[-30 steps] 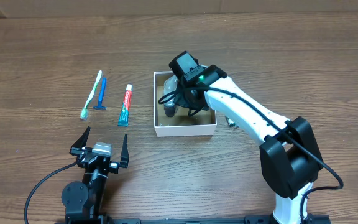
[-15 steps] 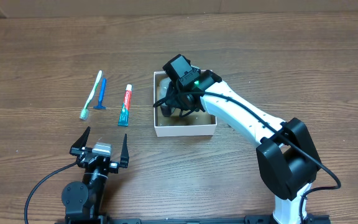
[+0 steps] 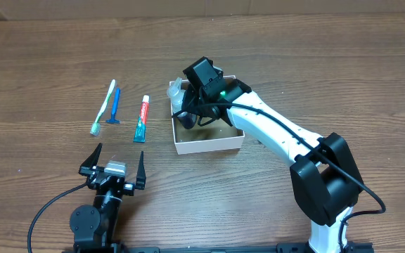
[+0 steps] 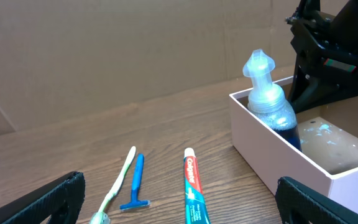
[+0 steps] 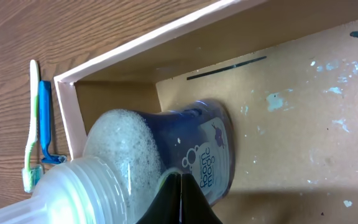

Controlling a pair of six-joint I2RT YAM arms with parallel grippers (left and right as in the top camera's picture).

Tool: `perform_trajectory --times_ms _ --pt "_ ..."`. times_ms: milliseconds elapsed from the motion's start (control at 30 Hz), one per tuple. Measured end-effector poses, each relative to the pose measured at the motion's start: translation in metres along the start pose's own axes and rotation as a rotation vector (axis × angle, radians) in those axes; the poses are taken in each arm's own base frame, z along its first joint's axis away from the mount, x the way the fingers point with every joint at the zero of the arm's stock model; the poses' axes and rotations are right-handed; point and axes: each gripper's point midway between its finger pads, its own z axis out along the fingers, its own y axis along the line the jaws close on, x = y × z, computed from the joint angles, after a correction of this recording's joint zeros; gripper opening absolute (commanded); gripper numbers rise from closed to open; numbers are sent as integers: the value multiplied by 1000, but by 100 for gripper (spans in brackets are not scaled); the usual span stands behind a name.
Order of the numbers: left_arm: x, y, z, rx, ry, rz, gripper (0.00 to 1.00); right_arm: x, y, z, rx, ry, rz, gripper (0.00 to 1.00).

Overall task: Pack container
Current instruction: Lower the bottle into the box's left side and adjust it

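The container (image 3: 209, 145) is a white box with a brown inside, at mid-table. A clear foam pump bottle (image 3: 179, 93) with blue liquid leans in it against the left wall, its cap poking over the rim. My right gripper (image 3: 197, 112) is inside the box, its fingers shut together and pressed against the bottle's side (image 5: 185, 149); the fingertips (image 5: 182, 198) hold nothing. My left gripper (image 3: 118, 152) is open and empty near the front edge. In the left wrist view the bottle (image 4: 267, 102) stands at the container's near wall (image 4: 284, 155).
A toothbrush (image 3: 104, 105), a blue razor (image 3: 115, 105) and a toothpaste tube (image 3: 142, 119) lie side by side left of the container. They also show in the left wrist view: toothbrush (image 4: 120, 186), razor (image 4: 137, 183), toothpaste (image 4: 192, 186).
My right gripper has moved left inside the box. The bottle has tipped toward the left wall, its cap now over the rim. The box has shifted slightly left.
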Motion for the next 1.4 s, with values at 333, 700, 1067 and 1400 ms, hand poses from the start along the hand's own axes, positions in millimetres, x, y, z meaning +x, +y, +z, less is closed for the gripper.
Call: perform_trajectory --times_ms 333,700,1067,1400 --pt "0 0 0 0 0 0 100 -2 -14 -1 35 17 4 6" --pt "0 0 0 0 0 0 100 -14 -26 13 47 4 6 6" --pt "0 0 0 0 0 0 100 -6 -31 38 48 42 5 5" --pt "0 0 0 0 0 0 100 -8 -8 37 -64 50 -43 5"
